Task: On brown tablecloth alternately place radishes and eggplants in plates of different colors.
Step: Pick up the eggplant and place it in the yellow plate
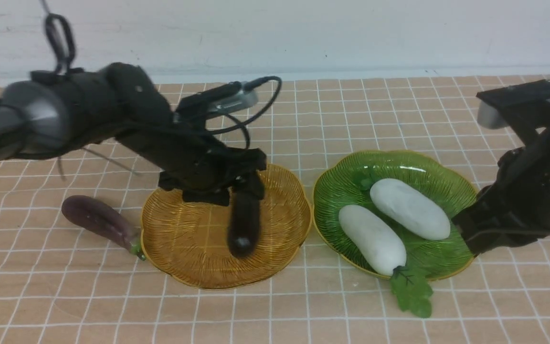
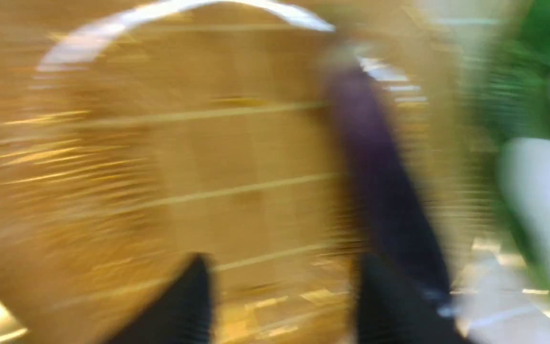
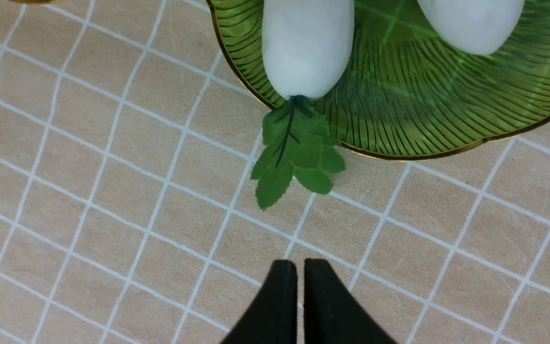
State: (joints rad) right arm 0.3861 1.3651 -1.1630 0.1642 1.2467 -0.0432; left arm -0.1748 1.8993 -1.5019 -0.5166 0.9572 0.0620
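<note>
Left gripper (image 2: 284, 267), jaws spread, is seemingly releasing the glossy dark purple eggplant (image 1: 244, 224) onto its amber ribbed plate (image 1: 184, 258); right gripper (image 3: 300, 272) is idling, pressed together.

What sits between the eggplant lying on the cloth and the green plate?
The yellow plate, with the darker eggplant over it, seen in the front view.

Front view oblique, faces wall (image 1: 303, 33). Wrist views close, downward; all three share green plate (image 1: 343, 190).
</note>
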